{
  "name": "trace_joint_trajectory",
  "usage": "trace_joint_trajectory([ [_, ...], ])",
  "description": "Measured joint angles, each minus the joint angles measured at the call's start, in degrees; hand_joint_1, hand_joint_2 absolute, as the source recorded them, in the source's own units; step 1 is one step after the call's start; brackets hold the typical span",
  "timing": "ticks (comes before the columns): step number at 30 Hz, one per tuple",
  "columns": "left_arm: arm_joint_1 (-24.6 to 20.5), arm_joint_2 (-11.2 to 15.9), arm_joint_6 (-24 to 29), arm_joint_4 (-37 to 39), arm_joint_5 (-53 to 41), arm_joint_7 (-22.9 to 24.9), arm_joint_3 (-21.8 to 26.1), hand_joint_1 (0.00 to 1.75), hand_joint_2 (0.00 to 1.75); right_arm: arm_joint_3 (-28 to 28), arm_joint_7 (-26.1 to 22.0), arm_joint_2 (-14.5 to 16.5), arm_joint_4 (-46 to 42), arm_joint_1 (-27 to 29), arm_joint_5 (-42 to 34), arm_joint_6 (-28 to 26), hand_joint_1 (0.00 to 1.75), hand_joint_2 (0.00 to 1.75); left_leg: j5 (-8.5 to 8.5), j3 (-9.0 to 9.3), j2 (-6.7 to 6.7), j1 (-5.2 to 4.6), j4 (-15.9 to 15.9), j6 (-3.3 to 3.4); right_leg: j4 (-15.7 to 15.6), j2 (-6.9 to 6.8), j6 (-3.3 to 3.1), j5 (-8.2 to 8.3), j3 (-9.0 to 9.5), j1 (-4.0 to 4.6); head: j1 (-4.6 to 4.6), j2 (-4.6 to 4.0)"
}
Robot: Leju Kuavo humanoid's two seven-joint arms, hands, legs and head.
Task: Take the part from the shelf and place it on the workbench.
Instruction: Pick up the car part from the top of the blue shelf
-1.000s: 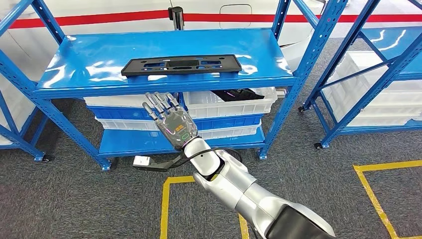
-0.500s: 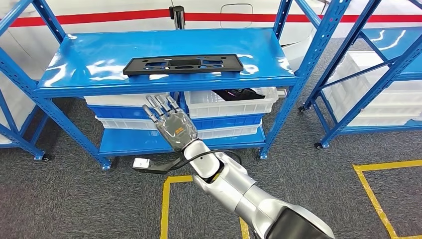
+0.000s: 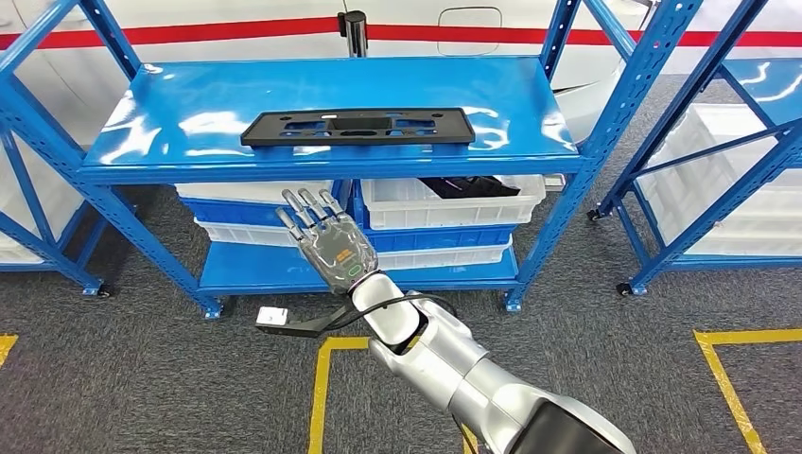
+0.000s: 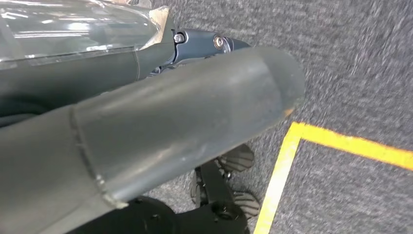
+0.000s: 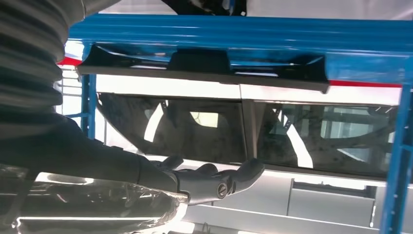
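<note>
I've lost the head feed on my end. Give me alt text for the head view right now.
The right robot hand, fingers spread and empty, is raised in front of a blue shelf, below the long black part lying flat on the top level. White bins sit on the level beneath; yellow tape lines mark the grey carpet.

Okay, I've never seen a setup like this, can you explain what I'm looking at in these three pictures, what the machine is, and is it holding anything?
It is a humanoid robot with silver arms. The wide picture looks down from its head: its right robot hand, fingers spread and holding nothing, is raised in front of a blue shelf. On the top shelf lies a flat black part, untouched. White bins sit on the level below. The other two pictures come from wrist cameras: the right one looks up at the part from below, the left one down at grey carpet with a yellow line.
</note>
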Motion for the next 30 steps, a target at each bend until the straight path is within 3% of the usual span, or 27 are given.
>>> trace_joint_trajectory([
  [2,-0.07,-0.01,0.00,0.01,-0.04,-0.01,-0.04,0.00,0.00,-0.01,0.01,0.19,-0.10,-0.11,0.00,0.00,0.00,1.75,-1.11,-0.74,0.55,0.27,2.27,-0.86,-0.19,0.03,-0.86,-0.40,0.71,-0.27,-0.13,0.00],
  [3,-0.12,-0.01,0.00,0.01,-0.08,-0.02,-0.07,0.00,0.00,-0.01,0.01,0.30,-0.14,-0.16,0.00,0.00,0.00,1.75,-2.09,-2.20,0.90,0.44,5.04,-1.27,-0.23,0.02,-1.27,-0.66,1.09,-0.34,-0.20,0.00],
  [5,-0.12,-0.05,-0.01,0.02,-0.16,-0.02,-0.09,0.00,0.00,0.00,0.01,0.37,-0.10,-0.18,0.00,0.01,0.00,1.75,-3.93,-6.95,1.40,0.76,12.28,-1.93,-0.23,-0.02,-1.88,-1.22,1.60,-0.15,-0.33,-0.01],
  [7,0.09,-0.05,-0.01,0.06,-0.19,-0.02,-0.11,0.00,0.00,0.01,0.01,0.27,-0.04,-0.06,0.00,0.03,0.00,1.75,-3.01,-10.36,1.59,0.96,15.39,-2.18,-0.22,0.03,-2.06,-1.86,2.23,-0.03,-0.33,-0.01],
  [8,0.20,-0.04,-0.01,0.10,-0.22,-0.03,-0.12,0.00,0.00,0.01,0.01,0.25,-0.03,-0.02,0.00,0.04,0.00,1.75,-1.03,-10.49,1.65,1.01,13.89,-2.13,-0.22,0.08,-2.01,-2.25,2.74,0.00,-0.34,-0.01],
  [10,0.26,-0.01,-0.02,0.17,-0.28,-0.04,-0.13,0.00,0.00,0.01,0.01,0.23,-0.03,-0.02,0.01,0.04,0.00,1.75,3.65,-8.35,1.82,1.00,7.29,-1.67,-0.32,0.12,-1.72,-3.13,3.77,0.02,-0.32,-0.02],
  [11,0.23,0.00,-0.03,0.20,-0.30,-0.06,-0.13,0.00,0.00,0.01,0.01,0.24,-0.02,-0.07,0.01,0.05,0.00,1.75,4.93,-7.07,1.97,0.79,4.22,-1.28,-0.37,0.11,-1.44,-3.55,4.22,0.17,-0.31,-0.02],
  [13,0.08,0.02,-0.05,0.25,-0.36,-0.10,-0.14,0.00,0.00,0.01,0.01,0.25,-0.02,-0.10,0.02,0.06,0.00,1.75,4.76,-5.89,2.23,0.32,1.67,-0.43,-0.39,0.02,-0.75,-3.99,4.62,0.46,-0.30,-0.01],
  [16,0.07,-0.05,-0.11,0.25,-0.39,-0.21,-0.15,0.00,0.00,-0.05,0.41,0.25,-0.10,-0.08,0.29,0.10,0.00,1.75,4.03,-4.81,2.05,0.28,0.68,0.84,0.89,-0.10,0.11,-4.35,4.78,0.77,-0.22,-0.01],
  [18,0.02,-0.12,-0.18,0.25,-0.31,-0.30,-0.14,0.00,0.00,-0.23,1.55,0.24,-0.16,-0.25,0.80,0.26,0.00,1.75,3.73,-3.71,1.79,0.45,0.25,1.56,5.32,-0.06,0.15,-5.77,2.36,0.73,-0.17,-0.01],
  [21,-0.05,-0.21,-0.20,0.25,0.04,-0.32,-0.13,0.00,0.00,-0.86,4.06,-0.19,-0.13,-0.11,1.26,0.57,0.00,1.75,2.87,-2.96,1.41,0.38,0.22,2.00,15.86,0.00,0.20,-8.64,-4.91,0.67,-0.10,-0.02],
  [22,0.03,-0.27,-0.20,0.25,0.13,-0.31,-0.14,0.00,0.00,-1.21,4.89,-0.42,-0.11,0.02,1.33,0.62,0.00,1.75,2.52,-2.59,1.25,0.36,0.23,1.96,16.92,0.00,0.53,-8.50,-6.38,0.66,-0.10,-0.02],
  [23,0.12,-0.34,-0.20,0.25,0.21,-0.31,-0.14,0.00,0.00,-1.59,5.66,-0.64,-0.09,0.05,1.36,0.67,0.00,1.75,2.12,-2.06,1.11,0.35,0.24,1.87,15.66,-0.01,0.98,-7.24,-6.66,0.64,-0.09,-0.02],
  [25,0.22,-0.47,-0.19,0.26,0.26,-0.29,-0.14,0.00,0.00,-2.34,7.24,-1.00,0.01,-0.15,1.39,0.85,0.00,1.75,1.15,-0.77,0.92,0.35,0.22,1.54,7.85,-0.02,1.74,-2.25,-4.53,0.57,-0.08,-0.02],
  [27,0.17,-0.55,-0.11,0.27,0.33,-0.26,-0.14,0.00,0.00,-3.00,8.73,-1.33,0.30,-0.61,1.40,0.98,0.00,1.75,0.16,0.13,0.80,0.21,0.30,0.97,1.57,-0.07,0.94,0.49,-2.41,0.69,-0.09,-0.02],
  [30,0.14,-0.59,-0.03,0.27,0.47,-0.17,-0.14,0.00,0.00,-4.10,10.80,-1.77,0.83,-1.30,1.40,0.89,0.00,1.75,-0.61,0.56,0.87,0.18,0.89,-0.02,0.52,0.02,-1.07,0.48,-1.37,0.62,-0.09,-0.02],
])
